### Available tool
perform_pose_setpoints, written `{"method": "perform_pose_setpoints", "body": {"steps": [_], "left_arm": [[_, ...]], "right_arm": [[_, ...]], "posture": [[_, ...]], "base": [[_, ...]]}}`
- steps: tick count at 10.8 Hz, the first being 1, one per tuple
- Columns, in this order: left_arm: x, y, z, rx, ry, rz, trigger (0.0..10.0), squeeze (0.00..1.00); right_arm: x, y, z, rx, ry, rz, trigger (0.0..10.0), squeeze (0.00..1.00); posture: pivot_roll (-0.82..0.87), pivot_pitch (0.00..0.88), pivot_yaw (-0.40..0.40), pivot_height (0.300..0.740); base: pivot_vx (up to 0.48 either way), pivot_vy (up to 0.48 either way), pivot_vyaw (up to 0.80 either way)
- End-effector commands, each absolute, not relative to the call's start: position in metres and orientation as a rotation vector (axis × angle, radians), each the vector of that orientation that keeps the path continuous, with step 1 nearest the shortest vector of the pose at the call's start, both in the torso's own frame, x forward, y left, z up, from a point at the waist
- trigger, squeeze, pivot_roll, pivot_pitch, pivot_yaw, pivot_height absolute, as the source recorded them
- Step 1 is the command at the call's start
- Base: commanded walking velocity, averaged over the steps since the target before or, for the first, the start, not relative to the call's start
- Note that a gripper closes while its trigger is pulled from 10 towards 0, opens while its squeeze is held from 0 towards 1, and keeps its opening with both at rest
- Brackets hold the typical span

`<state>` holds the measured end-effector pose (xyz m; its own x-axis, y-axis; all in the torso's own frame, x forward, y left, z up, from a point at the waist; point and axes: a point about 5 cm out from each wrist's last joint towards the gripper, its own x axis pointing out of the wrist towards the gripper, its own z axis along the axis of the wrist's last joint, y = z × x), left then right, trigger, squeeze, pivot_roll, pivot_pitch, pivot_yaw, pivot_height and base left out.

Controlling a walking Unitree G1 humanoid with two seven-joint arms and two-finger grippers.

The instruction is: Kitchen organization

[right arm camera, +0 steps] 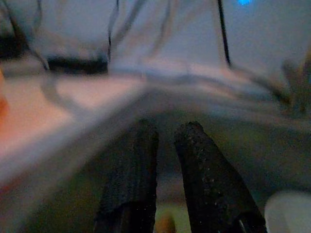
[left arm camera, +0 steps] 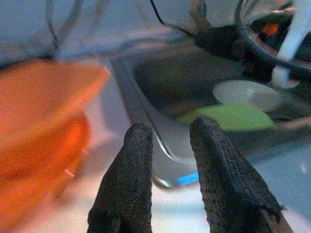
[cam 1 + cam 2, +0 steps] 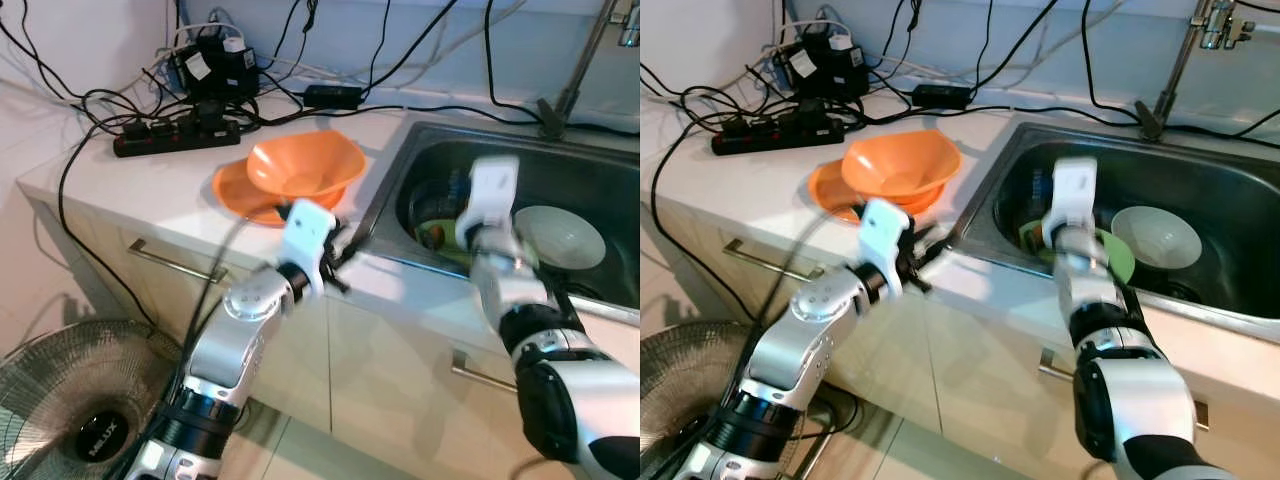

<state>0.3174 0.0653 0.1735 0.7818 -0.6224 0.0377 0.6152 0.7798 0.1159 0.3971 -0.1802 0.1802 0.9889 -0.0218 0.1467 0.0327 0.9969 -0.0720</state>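
Fan (image 3: 60,400) hub reads "MILUX"; orange bowl (image 3: 305,165) sits unlabelled.

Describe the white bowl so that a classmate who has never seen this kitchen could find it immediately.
Start at the steel sink set in the counter. Inside it, on the side away from the orange dishes, lies the white bowl. It is pale and round, unlike the green plate beside it.

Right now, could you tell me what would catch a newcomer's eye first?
The stacked orange bowls sit on the counter beside the steel sink, with the left gripper just in front. The right gripper reaches into the sink near a white bowl and green plate.
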Motion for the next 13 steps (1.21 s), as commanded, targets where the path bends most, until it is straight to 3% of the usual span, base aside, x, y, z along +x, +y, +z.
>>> {"method": "perform_pose_setpoints", "body": {"steps": [1, 4, 7, 8, 9, 10, 11, 13], "left_arm": [[0.322, 0.068, 0.18, 0.128, -0.115, -0.641, 10.0, 0.0], [0.329, 0.07, 0.207, 0.258, -0.26, -0.557, 10.0, 0.0], [0.339, 0.086, 0.213, 0.474, -0.276, -0.534, 10.0, 0.0], [0.344, 0.098, 0.213, 0.534, -0.261, -0.524, 10.0, 0.8], [0.348, 0.106, 0.212, 0.583, -0.242, -0.528, 10.0, 1.0], [0.352, 0.113, 0.211, 0.655, -0.219, -0.55, 10.0, 1.0], [0.355, 0.12, 0.209, 0.74, -0.188, -0.604, 10.0, 0.0], [0.36, 0.137, 0.209, 0.826, -0.119, -0.652, 10.0, 0.0]], "right_arm": [[0.399, -0.174, 0.197, -0.05, -0.221, -0.014, 10.0, 0.0], [0.383, -0.164, 0.203, -0.013, -0.327, 0.018, 10.0, 0.0], [0.35, -0.149, 0.158, 0.02, -0.203, 0.073, 10.0, 0.0], [0.343, -0.145, 0.148, 0.039, -0.161, 0.069, 10.0, 0.0], [0.342, -0.143, 0.15, 0.046, -0.157, 0.072, 10.0, 0.0], [0.343, -0.141, 0.153, 0.052, -0.157, 0.075, 10.0, 0.0], [0.343, -0.137, 0.158, 0.058, -0.164, 0.082, 10.0, 0.0], [0.342, -0.136, 0.161, 0.063, -0.166, 0.083, 10.0, 0.0]], "posture": [[0.17, 0.021, 0.05, 0.74], [0.15, 0.021, 0.051, 0.74], [0.14, 0.007, 0.048, 0.74], [0.14, 0.0, 0.053, 0.74], [0.14, 0.0, 0.056, 0.74], [0.14, 0.0, 0.057, 0.74], [0.14, 0.0, 0.059, 0.74], [0.14, 0.0, 0.063, 0.74]], "base": [[0.0, 0.0, 0.0], [0.0, 0.0, 0.0], [0.0, 0.0, 0.0], [0.0, 0.0, 0.0], [0.0, 0.0, 0.0], [0.0, 0.0, 0.0], [0.0, 0.0, 0.0], [0.0, 0.0, 0.0]]}}
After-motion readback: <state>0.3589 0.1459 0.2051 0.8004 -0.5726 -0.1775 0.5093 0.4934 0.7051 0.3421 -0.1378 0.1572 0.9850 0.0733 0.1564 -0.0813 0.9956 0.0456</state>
